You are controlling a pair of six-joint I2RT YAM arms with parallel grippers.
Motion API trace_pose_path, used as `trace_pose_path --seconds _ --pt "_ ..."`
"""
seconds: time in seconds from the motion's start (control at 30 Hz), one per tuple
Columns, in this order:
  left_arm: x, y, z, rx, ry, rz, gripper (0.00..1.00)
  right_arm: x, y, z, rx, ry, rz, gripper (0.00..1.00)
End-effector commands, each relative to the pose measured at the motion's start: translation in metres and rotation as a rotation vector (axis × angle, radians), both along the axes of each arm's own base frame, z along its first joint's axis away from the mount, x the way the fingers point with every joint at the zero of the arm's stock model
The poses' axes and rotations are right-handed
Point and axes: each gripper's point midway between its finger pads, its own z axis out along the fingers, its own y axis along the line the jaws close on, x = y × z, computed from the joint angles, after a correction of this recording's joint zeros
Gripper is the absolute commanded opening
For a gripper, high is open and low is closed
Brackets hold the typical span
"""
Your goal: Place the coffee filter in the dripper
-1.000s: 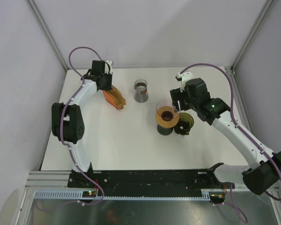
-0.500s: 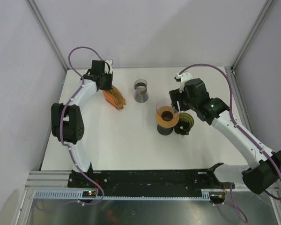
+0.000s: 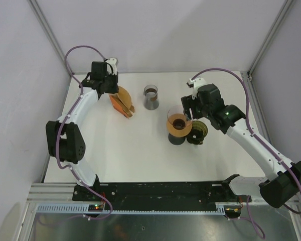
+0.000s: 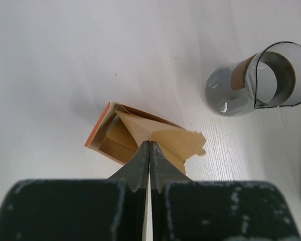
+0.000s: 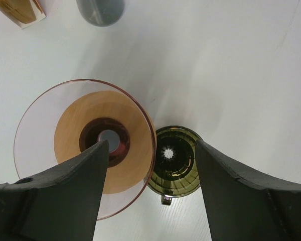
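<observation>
As the top view shows, the left gripper stands at the far left of the table, just over the orange filter pack. A glass beaker stands to the right of the pack. The right gripper hangs over the clear pink dripper, and a dark green dripper stands just beside that one, on its right.

In the left wrist view, the fingers are pressed together on the edge of a coffee filter, which sticks out of the open pack, well apart from both drippers.

In the right wrist view, the fingers stand wide and hold nothing. The pink rim and the green dripper lie below, between them.
</observation>
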Motion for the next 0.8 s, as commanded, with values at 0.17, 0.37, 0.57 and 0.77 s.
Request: trace_pose_path --seconds 0.17,0.37,0.57,0.77 --pt "-0.019 -0.004 0.051 -0.054 -0.111 -0.037 0.00 -0.004 -0.001 0.018 0.018 -0.058 0.014 0.74" --pt "-0.025 -0.004 0.058 -0.053 -0.126 -0.046 0.00 -0.004 0.001 0.020 0.024 -0.067 0.019 0.74" --pt "-0.038 -0.012 0.077 -0.078 -0.158 -0.075 0.00 -0.008 0.005 0.031 0.047 -0.097 0.026 0.74" --pt "-0.052 -0.024 0.106 -0.077 -0.221 -0.106 0.00 -0.014 0.014 0.067 0.131 -0.208 0.032 0.74"
